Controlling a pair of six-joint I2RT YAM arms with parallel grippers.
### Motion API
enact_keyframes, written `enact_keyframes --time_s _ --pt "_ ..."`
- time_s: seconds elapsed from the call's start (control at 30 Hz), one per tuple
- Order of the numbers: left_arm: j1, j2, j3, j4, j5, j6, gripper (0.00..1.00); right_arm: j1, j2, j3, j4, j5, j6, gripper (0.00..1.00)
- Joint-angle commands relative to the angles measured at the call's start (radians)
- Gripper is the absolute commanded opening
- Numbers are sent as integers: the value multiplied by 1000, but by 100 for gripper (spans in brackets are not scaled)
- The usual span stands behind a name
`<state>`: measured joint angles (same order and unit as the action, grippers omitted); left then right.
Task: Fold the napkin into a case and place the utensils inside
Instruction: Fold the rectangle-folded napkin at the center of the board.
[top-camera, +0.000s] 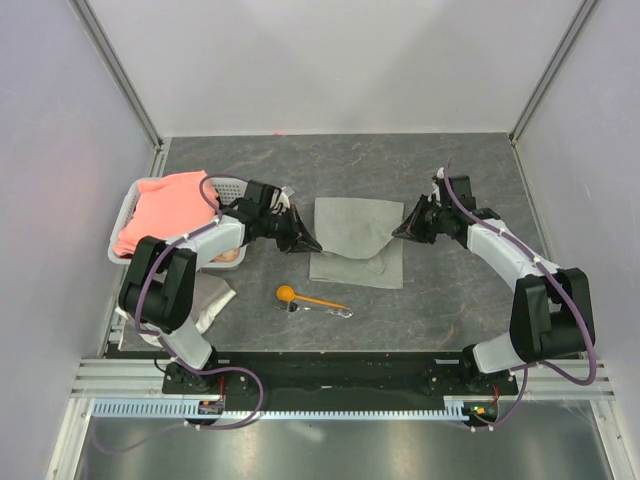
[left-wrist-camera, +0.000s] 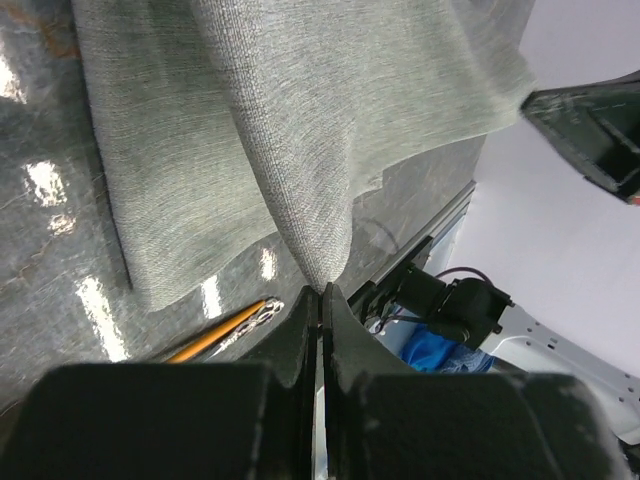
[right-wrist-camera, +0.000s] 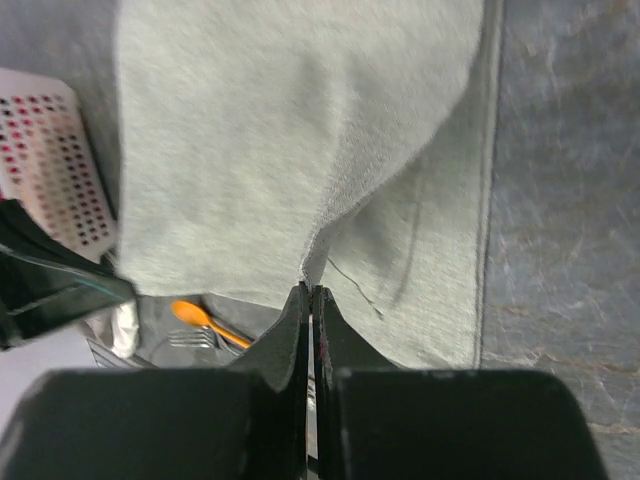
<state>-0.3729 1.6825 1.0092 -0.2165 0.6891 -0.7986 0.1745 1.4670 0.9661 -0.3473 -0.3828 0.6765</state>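
The light grey napkin (top-camera: 357, 240) lies mid-table, partly lifted. My left gripper (top-camera: 312, 244) is shut on its left edge, pinching a raised fold (left-wrist-camera: 315, 255). My right gripper (top-camera: 399, 232) is shut on its right edge, pinching a fold (right-wrist-camera: 318, 255). The cloth stretches between both grippers above its lower layer. The orange spoon (top-camera: 300, 296) and the silvery fork (top-camera: 322, 309) lie together on the table in front of the napkin; they also show in the right wrist view as spoon (right-wrist-camera: 195, 316) and fork (right-wrist-camera: 188, 340). No case is formed.
A white plastic basket (top-camera: 128, 215) at the left holds a salmon-pink cloth (top-camera: 165, 207). A whitish-grey rag (top-camera: 210, 300) lies beside the left arm. Grey walls surround the dark table (top-camera: 450, 300).
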Motion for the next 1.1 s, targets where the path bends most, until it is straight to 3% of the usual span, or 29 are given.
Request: enact_keyframes --time_s 0.0,0.23,0.3,0.47,0.83,1.07 --pt "5 -20 5 28 20 21 2 20 -19 -88 91 -42 12 0" --pt "8 -14 28 -17 -82 39 2 117 -13 -259 263 -41 109 1" --pt "8 2 38 -18 -100 47 2 132 -4 -288 313 -24 123 7" --pt "9 28 78 -34 -134 62 2 141 58 -300 364 -34 116 12" --pt "15 57 104 -44 -155 70 2 140 56 -339 364 -5 123 35" --pt "17 62 91 -43 -164 67 2 141 42 -363 381 8 175 43"
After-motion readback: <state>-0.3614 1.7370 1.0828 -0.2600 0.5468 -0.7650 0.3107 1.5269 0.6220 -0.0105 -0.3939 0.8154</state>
